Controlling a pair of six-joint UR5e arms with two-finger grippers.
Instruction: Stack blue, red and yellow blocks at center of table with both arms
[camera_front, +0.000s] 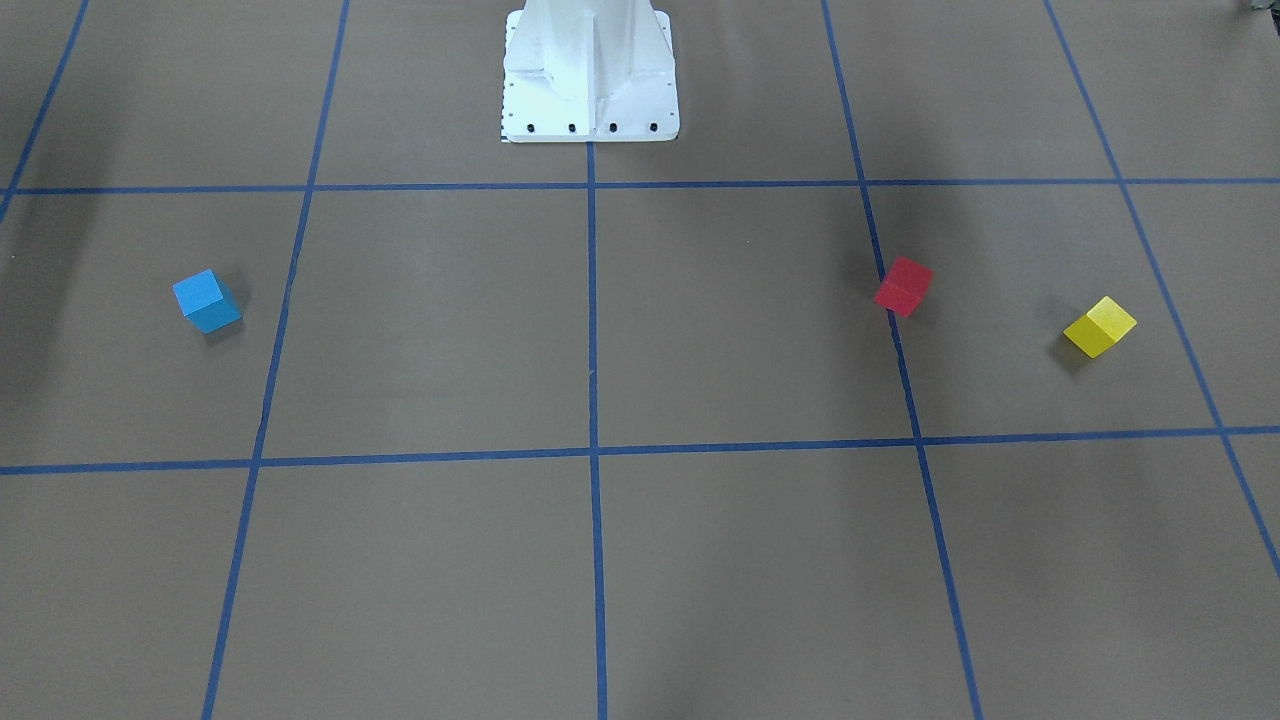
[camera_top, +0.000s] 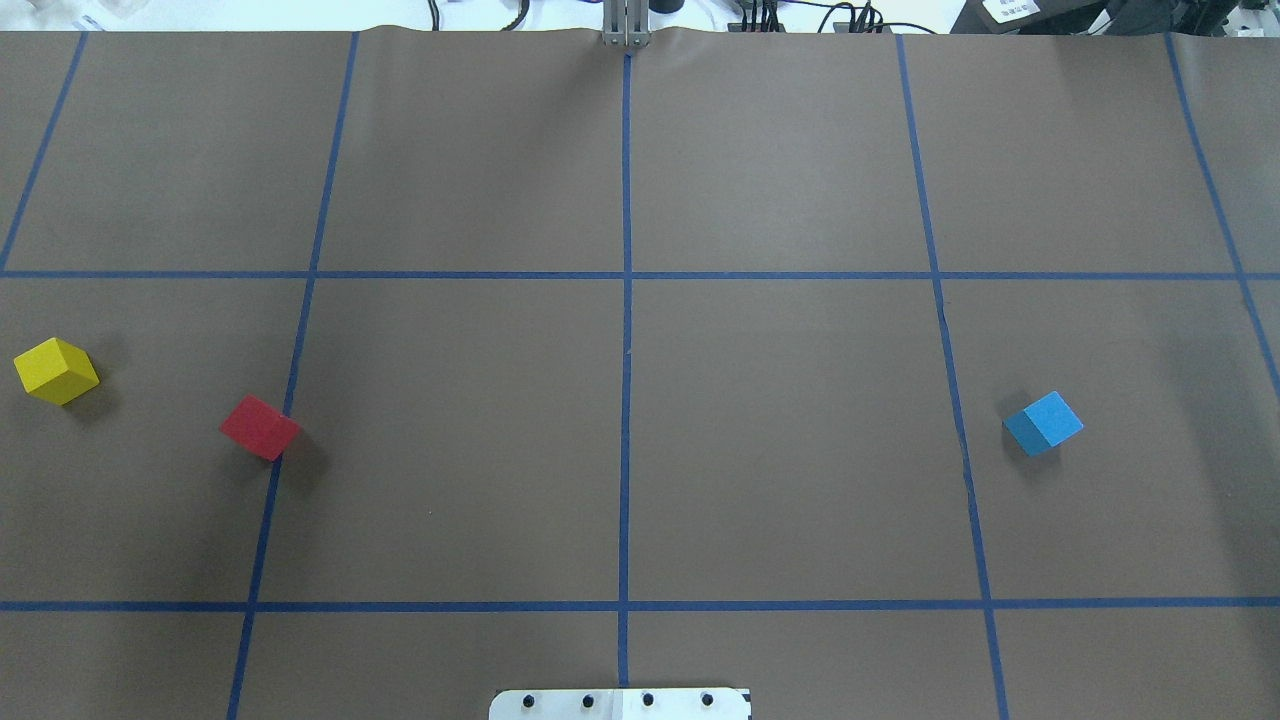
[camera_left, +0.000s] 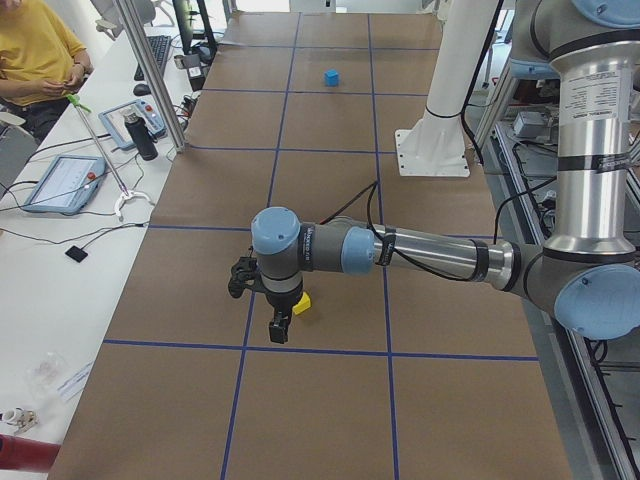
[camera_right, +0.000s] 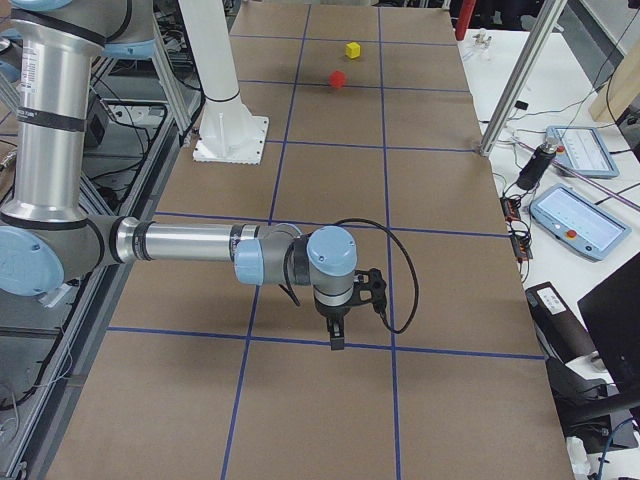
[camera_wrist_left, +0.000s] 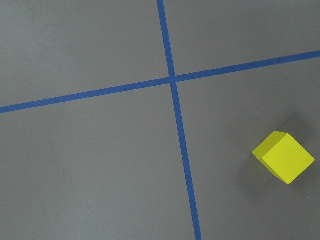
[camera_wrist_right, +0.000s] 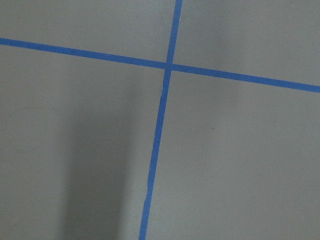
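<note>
The blue block lies on the table's right half, alone; it also shows in the front view. The red block sits on a tape line on the left half. The yellow block lies further left, near the table's end, and shows low right in the left wrist view. My left gripper hangs above the table close beside the yellow block. My right gripper hangs over bare table near the opposite end. Both show only in the side views, so I cannot tell whether they are open or shut.
Brown paper with a blue tape grid covers the table. The robot's white base stands at the middle of its near edge. Tablets and cables lie on a side bench, where a person in yellow sits.
</note>
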